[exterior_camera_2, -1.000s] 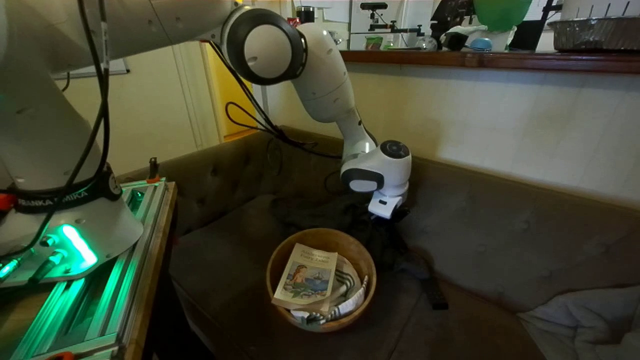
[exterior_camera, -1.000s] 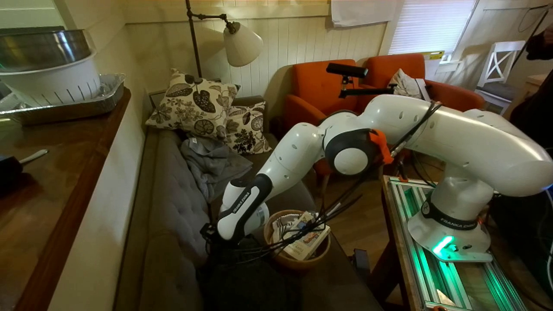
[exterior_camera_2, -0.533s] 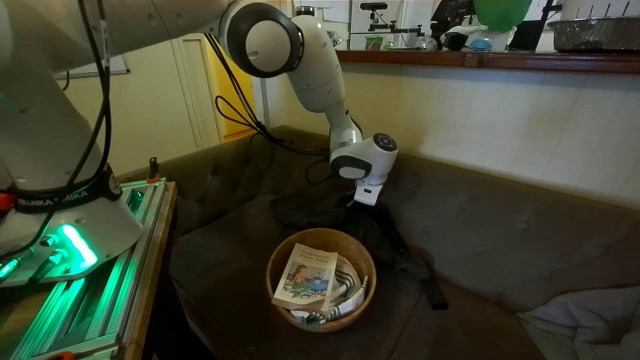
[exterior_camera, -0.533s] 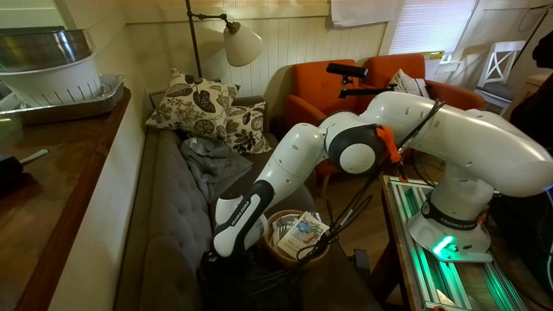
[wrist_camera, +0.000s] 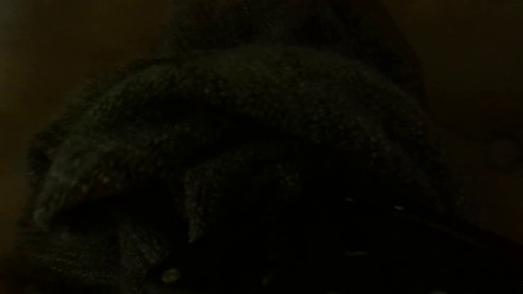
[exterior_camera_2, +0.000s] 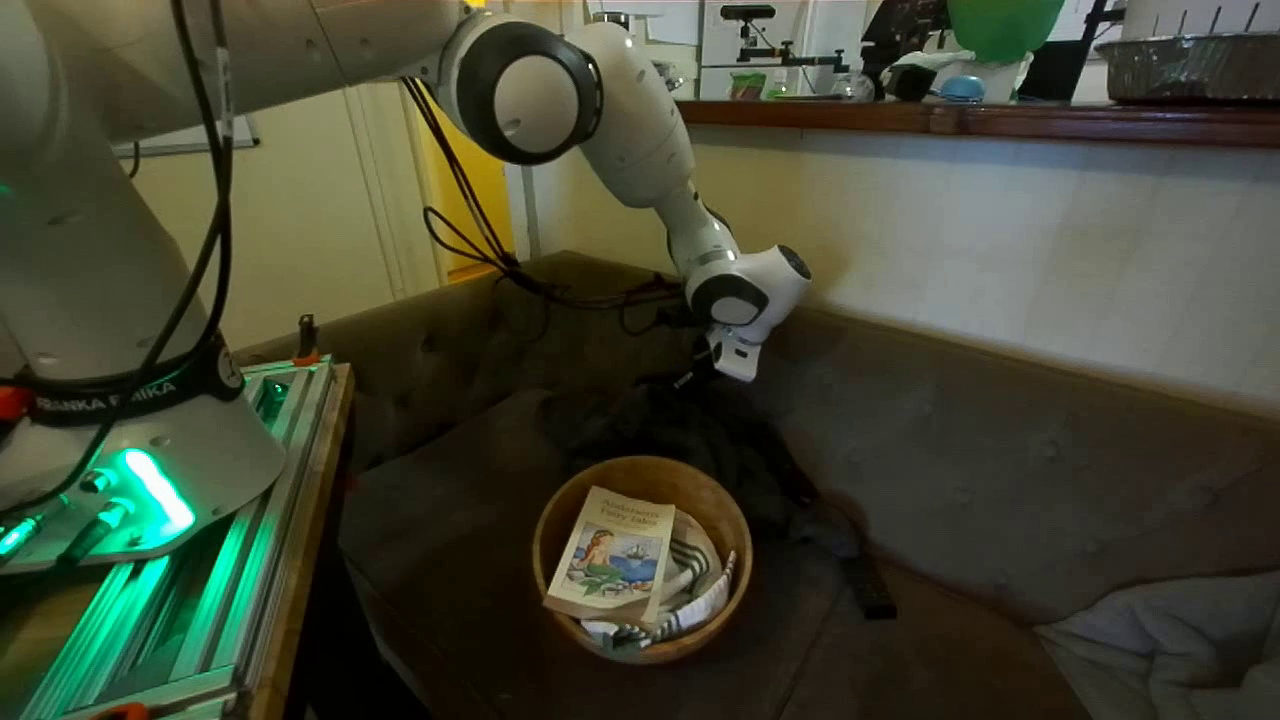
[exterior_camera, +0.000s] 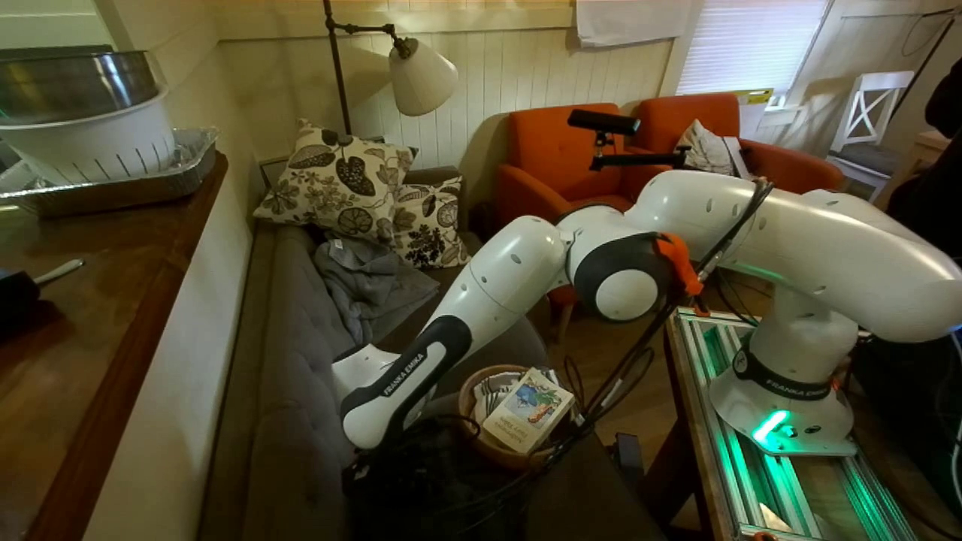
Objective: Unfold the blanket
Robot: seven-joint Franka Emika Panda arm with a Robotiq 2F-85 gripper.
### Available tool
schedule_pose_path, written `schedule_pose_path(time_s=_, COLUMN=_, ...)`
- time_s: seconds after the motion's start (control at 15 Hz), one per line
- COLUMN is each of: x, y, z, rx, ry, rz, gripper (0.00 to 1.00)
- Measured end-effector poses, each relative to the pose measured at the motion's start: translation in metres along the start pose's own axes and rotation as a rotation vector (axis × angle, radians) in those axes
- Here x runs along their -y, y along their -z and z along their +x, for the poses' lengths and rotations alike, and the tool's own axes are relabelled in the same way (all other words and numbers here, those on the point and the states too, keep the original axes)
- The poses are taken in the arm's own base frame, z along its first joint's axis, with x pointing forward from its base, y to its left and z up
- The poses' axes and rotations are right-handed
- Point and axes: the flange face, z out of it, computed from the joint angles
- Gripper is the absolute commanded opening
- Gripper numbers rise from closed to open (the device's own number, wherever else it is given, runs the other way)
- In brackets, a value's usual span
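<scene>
Between the basket (exterior_camera_2: 690, 484) and the sofa back (exterior_camera_2: 960, 480), the dark blanket (exterior_camera_2: 680, 425) lies heaped.
The gripper (exterior_camera_2: 699, 372) is closed, its tips lost in shadow; whether it pinches any fabric, I cannot tell.

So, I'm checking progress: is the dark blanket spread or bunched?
Bunched: the blanket is heaped beside the basket, and the wrist view shows it doubled over itself.
</scene>
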Motion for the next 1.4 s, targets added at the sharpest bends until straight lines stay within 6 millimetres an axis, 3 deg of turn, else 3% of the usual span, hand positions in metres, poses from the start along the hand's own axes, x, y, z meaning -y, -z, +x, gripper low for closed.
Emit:
schedule_pose_path(time_s=0.13, x=0.007, y=0.001, z=-0.006, rx=-0.002, ry=0.037, rz=-0.078, gripper=0.29)
schedule_pose_path(time_s=0.4, x=0.021, y=0.004, z=0.001, rx=-0.075, ry=0.010, rz=-0.088, gripper=0.54)
schedule_pose_path(time_s=0.8, x=0.032, y=0.034, z=0.047, rx=-0.260, ry=-0.120, rz=0.166, gripper=0.97)
schedule_pose_path(time_s=1.07, x=0.024, y=0.042, z=0.077, rx=-0.331, ry=-0.189, rz=0.275, gripper=1.00)
schedule_pose_path(time_s=1.4, x=0.011, y=0.044, z=0.091, rx=-0.338, ry=-0.237, rz=0.317, gripper=1.00)
